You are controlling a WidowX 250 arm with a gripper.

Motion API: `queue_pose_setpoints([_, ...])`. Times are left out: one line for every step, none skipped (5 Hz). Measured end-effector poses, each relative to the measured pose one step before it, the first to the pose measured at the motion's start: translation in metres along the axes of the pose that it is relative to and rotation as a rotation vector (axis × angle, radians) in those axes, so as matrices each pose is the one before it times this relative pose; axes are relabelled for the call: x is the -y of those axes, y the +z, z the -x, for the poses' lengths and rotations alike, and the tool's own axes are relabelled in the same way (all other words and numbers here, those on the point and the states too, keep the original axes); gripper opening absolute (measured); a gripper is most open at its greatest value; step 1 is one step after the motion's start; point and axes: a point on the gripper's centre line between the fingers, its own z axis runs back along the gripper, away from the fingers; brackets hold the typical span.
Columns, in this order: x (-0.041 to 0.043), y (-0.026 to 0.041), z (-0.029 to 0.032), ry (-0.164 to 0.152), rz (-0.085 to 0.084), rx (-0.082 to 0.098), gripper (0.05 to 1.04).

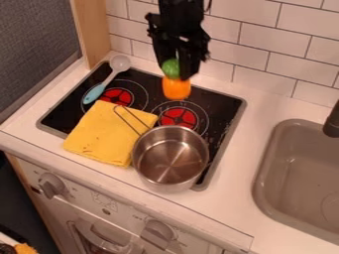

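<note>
The black gripper [177, 68] hangs down over the back of the stove, shut on the green top of an orange and green toy [177, 88]. The toy's orange part hangs below the fingers, above the rear burner area. In front of it a metal pot [171, 158] stands at the stove's front right, its inside showing no contents. The pot's thin wire handle lies over a folded yellow cloth [106, 134] on the left of the stove. Behind the cloth lies a spoon [96, 93] with a light blue handle and a grey bowl.
The black stove top [222, 106] has red burner marks. A grey sink [265, 183] with a dark faucet [333, 121] is at the right. White tiles [265, 49] rise behind the counter, and a wooden post [92, 32] stands at the back left. Knobs are on the front panel.
</note>
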Motion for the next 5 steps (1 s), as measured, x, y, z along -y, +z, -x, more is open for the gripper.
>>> queue_pose_setpoints([-0.03142, -0.01323, -0.02040, 0.0655, -0.0371, -0.0145, 0.597])
queue_pose_setpoints([-0.01651, -0.02140, -0.01244, 0.0337, -0.0287, -0.0311, 0.597])
queue_pose_setpoints([-0.01699, -0.00848, 0.00004, 0.0416, -0.0217, -0.0140, 0.597])
queue_pose_setpoints([-0.01719, -0.01380, 0.00374, 0.0422, -0.0092, -0.0218, 0.597])
queue_pose_setpoints([-0.01321, -0.00961, 0.00173, 0.0331, 0.0017, -0.0121, 0.597])
